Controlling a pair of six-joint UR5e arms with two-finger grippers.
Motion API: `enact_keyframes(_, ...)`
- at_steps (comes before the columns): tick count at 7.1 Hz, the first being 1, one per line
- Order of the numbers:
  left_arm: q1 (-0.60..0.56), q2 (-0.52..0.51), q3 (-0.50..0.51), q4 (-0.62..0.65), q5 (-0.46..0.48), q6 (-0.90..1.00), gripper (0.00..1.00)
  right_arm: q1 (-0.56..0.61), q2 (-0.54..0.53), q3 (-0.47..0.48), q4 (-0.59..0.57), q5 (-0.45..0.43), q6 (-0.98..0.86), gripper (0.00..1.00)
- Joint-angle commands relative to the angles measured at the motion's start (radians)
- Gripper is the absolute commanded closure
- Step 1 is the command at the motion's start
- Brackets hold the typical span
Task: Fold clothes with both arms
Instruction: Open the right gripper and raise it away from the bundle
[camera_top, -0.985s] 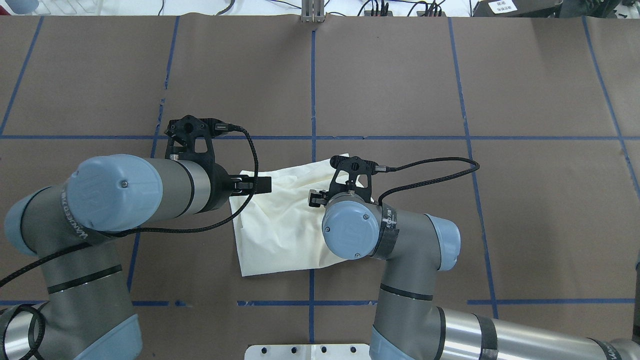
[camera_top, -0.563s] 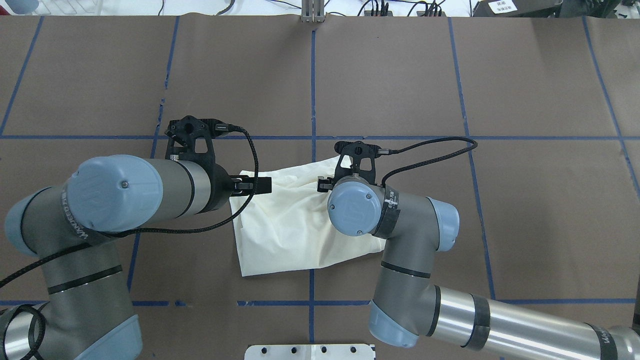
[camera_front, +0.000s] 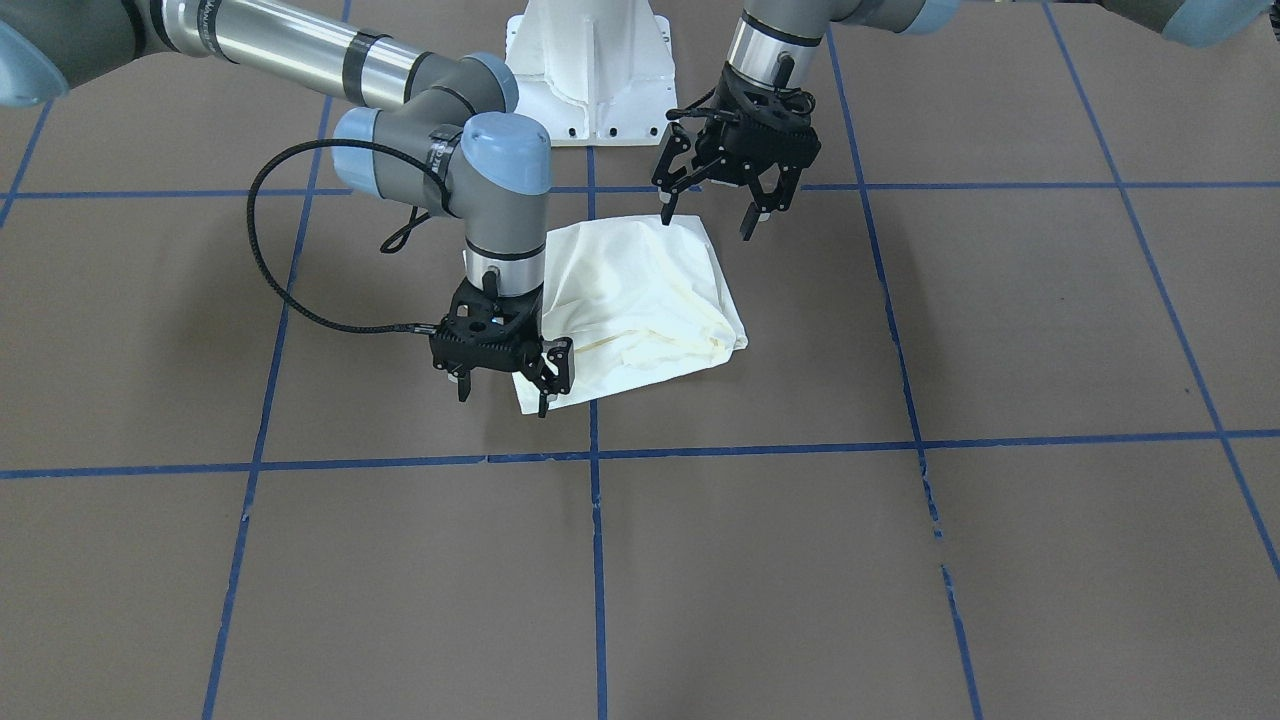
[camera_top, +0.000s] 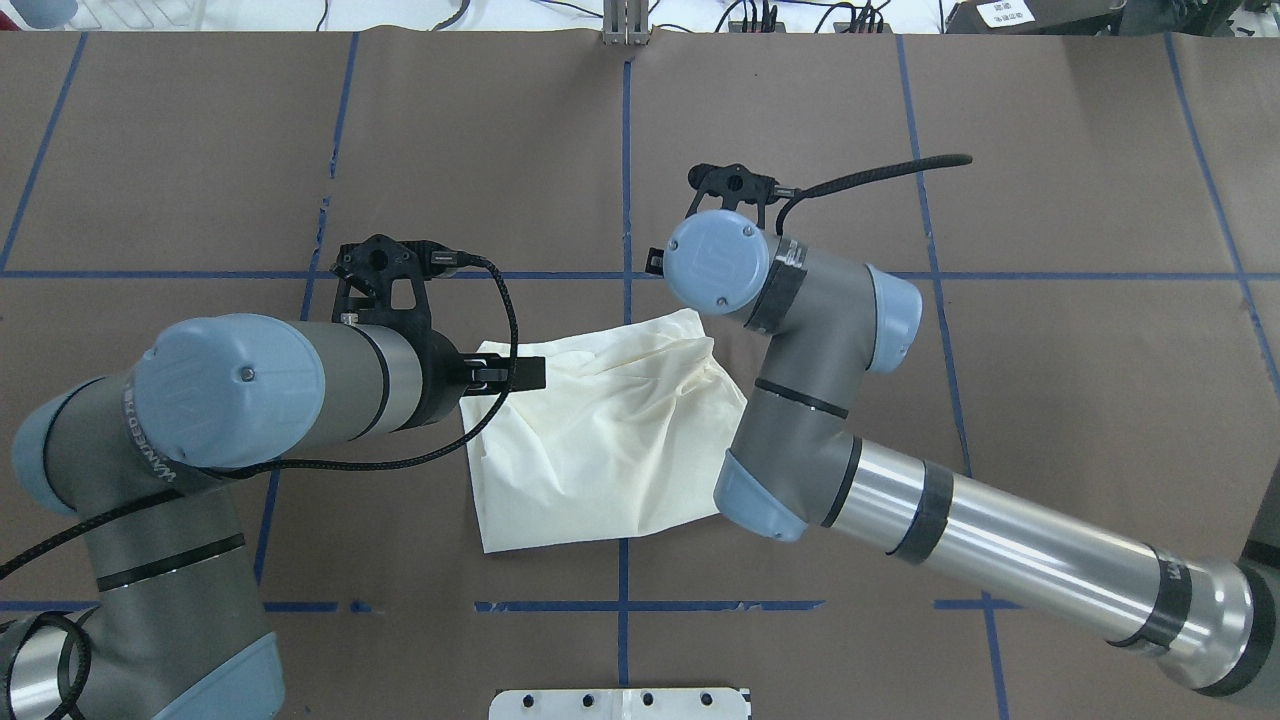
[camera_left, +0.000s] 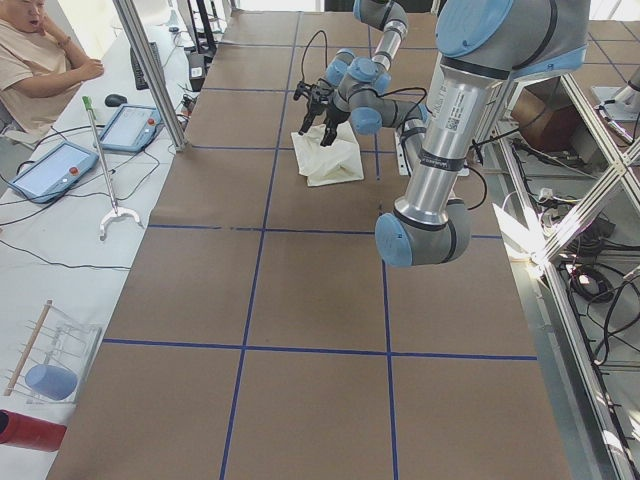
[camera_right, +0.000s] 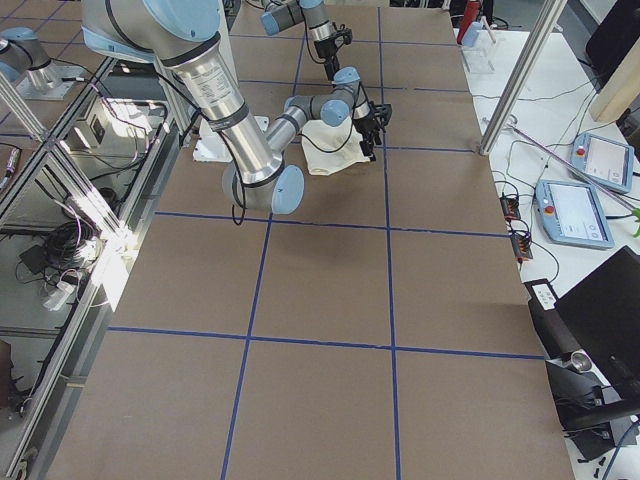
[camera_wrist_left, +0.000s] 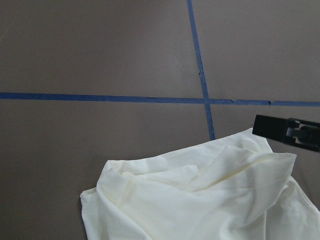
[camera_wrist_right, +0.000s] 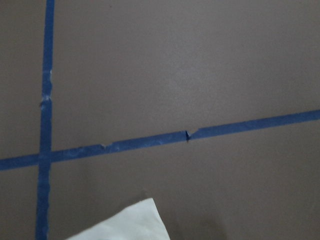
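Lying crumpled on table (camera_front: 900, 560) centre: cream shirt (camera_front: 640, 300), plain side up | L gripper (camera_front: 705, 228): jaws spread, empty, over shirt's far left corner | R gripper (camera_front: 502, 400): jaws spread, empty, at shirt's far corner

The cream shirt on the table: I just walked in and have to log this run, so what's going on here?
The robot is working on folding the shirt, which lies bunched and partly folded on the brown table, plain side up. Neither gripper holds it at this moment. The right gripper hangs open over the shirt's corner farthest from the robot's base, and the left gripper hangs open above the shirt's far left corner.
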Motion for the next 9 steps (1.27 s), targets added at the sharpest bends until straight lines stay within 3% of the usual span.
enact_keyframes(1, 0.016, 0.068, 0.089, -0.244, 0.0, 0.007, 0.0, 0.119, 0.007, 0.009, 0.004, 0.177, -0.132, 0.0)
enact_keyframes(3, 0.019, 0.143, 0.282, -0.68, -0.002, 0.117, 0.0, 0.124, -0.031, 0.073, 0.004, 0.18, -0.14, 0.0)
enact_keyframes(4, 0.019, 0.168, 0.311, -0.783, -0.008, 0.18, 0.0, 0.124, -0.073, 0.12, 0.003, 0.182, -0.148, 0.0)
enact_keyframes(9, 0.1, 0.165, 0.312, -0.795, -0.083, 0.175, 0.0, 0.123, -0.093, 0.138, 0.003, 0.18, -0.154, 0.0)
